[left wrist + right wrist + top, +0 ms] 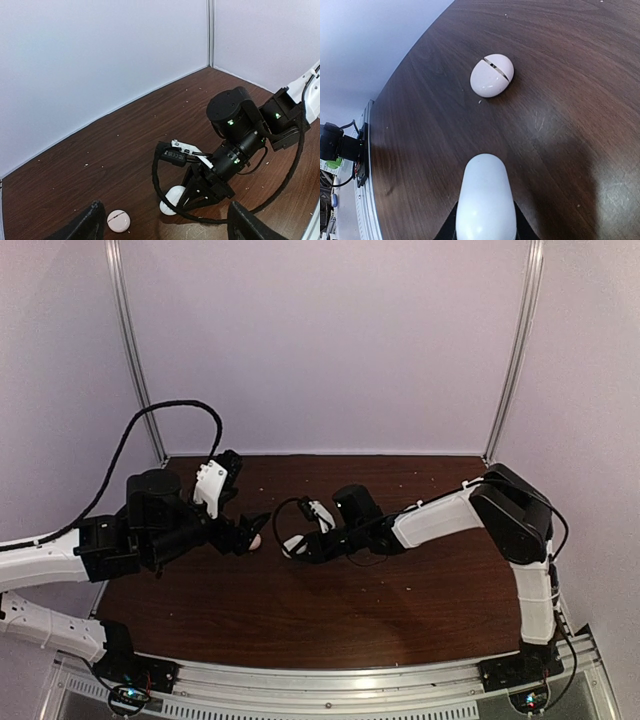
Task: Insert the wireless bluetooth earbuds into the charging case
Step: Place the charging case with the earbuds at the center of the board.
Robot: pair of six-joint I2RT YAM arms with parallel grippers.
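The right gripper (485, 227) pinches a white rounded case (485, 192) by its sides, low over the dark wood surface (570, 150); whether the case touches the surface cannot be told. Beyond it, apart, an oval case (492, 75) with a thin seam lies on the surface. The left gripper (164, 212) is spread wide, with the oval case well below its fingers (87, 225). The earbuds cannot be made out in any view.
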